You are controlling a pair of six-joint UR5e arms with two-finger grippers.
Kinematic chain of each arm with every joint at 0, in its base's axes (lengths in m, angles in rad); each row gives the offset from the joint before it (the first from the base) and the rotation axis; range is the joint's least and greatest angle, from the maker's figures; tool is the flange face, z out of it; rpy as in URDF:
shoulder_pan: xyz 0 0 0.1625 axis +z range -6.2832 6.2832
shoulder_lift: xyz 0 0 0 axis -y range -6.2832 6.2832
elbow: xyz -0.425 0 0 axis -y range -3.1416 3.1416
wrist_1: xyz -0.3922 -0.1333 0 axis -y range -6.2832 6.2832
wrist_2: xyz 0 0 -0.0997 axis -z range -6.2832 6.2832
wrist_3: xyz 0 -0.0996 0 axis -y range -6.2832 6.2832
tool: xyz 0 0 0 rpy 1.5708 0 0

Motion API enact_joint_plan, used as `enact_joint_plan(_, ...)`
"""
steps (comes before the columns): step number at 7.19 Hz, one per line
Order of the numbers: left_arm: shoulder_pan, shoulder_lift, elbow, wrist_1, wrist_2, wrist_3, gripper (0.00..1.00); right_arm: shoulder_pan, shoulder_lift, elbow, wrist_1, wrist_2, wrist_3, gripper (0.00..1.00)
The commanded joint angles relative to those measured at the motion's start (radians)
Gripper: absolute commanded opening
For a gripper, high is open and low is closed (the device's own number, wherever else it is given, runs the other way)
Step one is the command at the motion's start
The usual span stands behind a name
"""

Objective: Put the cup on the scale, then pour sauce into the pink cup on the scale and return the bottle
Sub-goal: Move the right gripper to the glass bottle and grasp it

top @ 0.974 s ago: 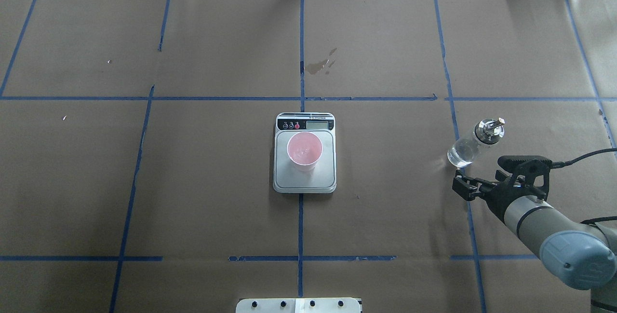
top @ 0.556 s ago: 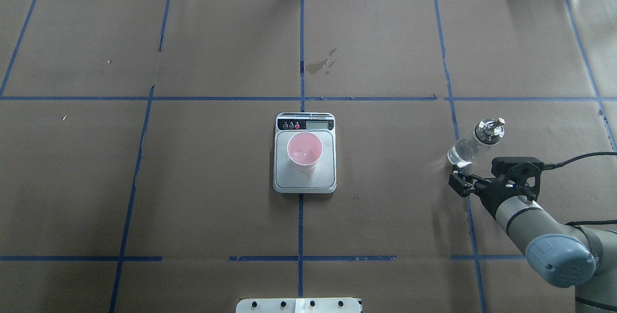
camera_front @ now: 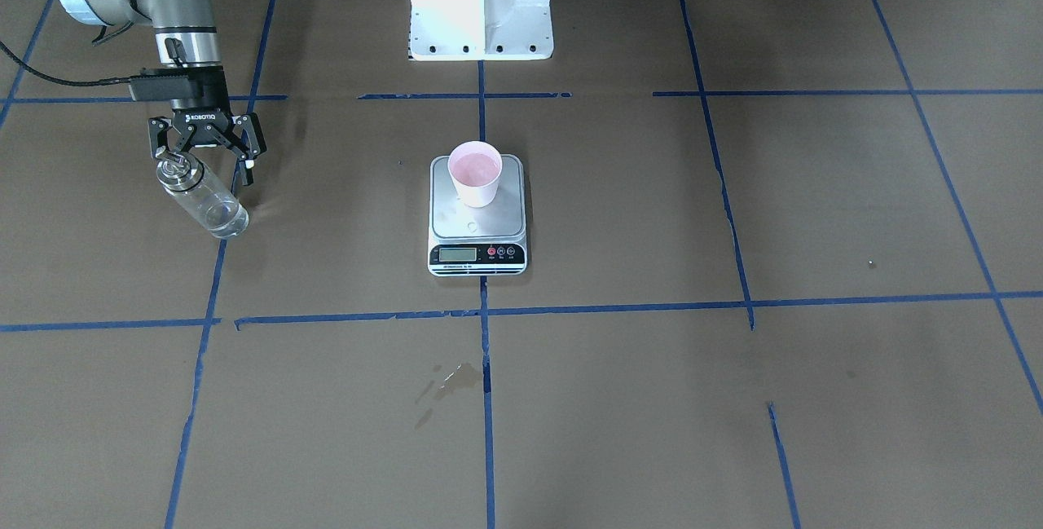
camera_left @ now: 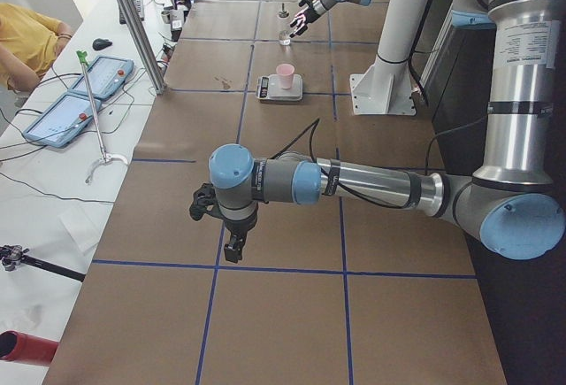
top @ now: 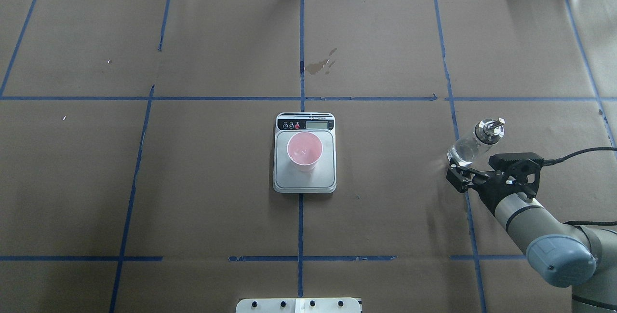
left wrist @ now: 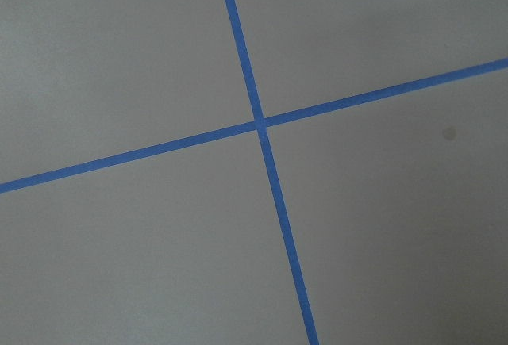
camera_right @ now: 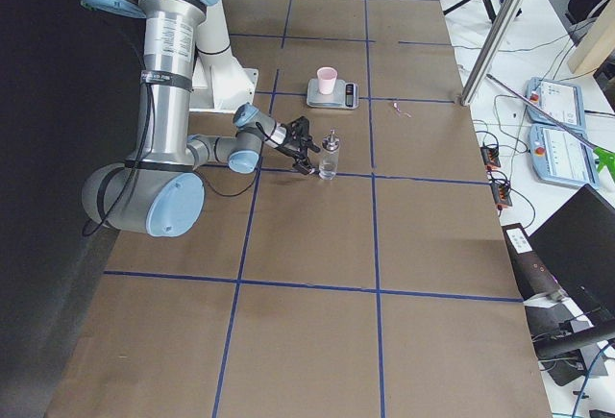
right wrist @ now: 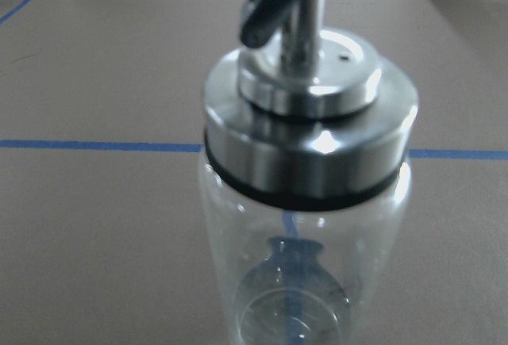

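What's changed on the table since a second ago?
The right arm moved its open black jaws forward, closer to the clear glass bottle with the silver pourer cap; nothing was gripped or released. The bottle, the white paper cup with pink inside and the silver-topped kitchen scale under it stayed put.

The table (top: 193,183) has a brown paper cover, divided into squares by blue tape (top: 300,221) — a dark stain (top: 320,64) lies just beside the middle line. At the side are two tablets (camera_left: 60,118) and a person in yellow (camera_left: 22,35).
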Motion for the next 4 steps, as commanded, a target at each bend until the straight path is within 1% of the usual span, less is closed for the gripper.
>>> enact_joint_plan(1, 0.0, 0.0, 0.0, 0.0, -0.001, 0.0, 1.0, 0.014, 0.01, -0.002, 0.008, -0.028, -0.037, 1.0)
enact_joint_plan(4, 0.0, 0.0, 0.0, 0.0, 0.001, 0.0, 1.0, 0.053, 0.022, -0.002, 0.008, -0.028, -0.065, 1.0)
